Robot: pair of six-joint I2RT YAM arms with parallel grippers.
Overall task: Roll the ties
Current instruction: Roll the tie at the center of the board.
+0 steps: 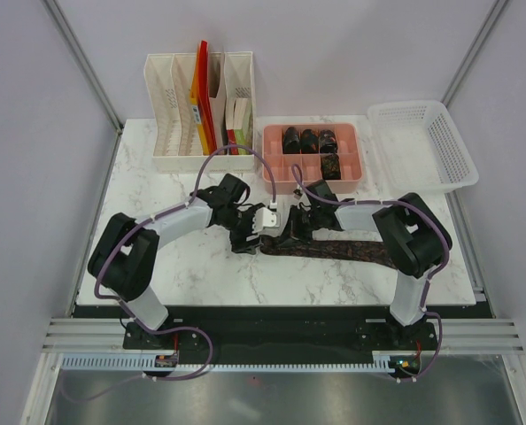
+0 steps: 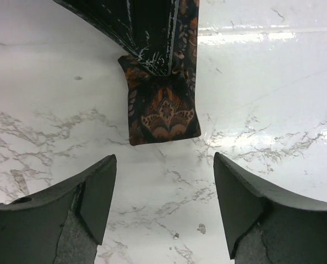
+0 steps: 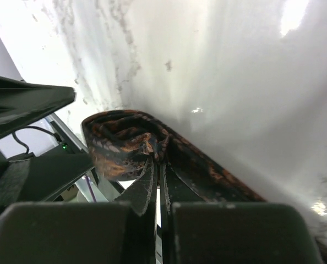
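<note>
Tie (image 1: 351, 251) lies on marble table (image 1: 205, 276) between pale walls (image 1: 33, 133).

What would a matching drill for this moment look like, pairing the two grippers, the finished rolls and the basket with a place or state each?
Things:
1. left gripper
2. right gripper
3. rolled ties
4. white basket

Places or states:
a. in the pink tray
b. open, holding nothing
c. at the far right corner of the table
d. shut on the partly rolled tie

Pairs: 1-b, 2-d, 3-a, 4-c
</note>
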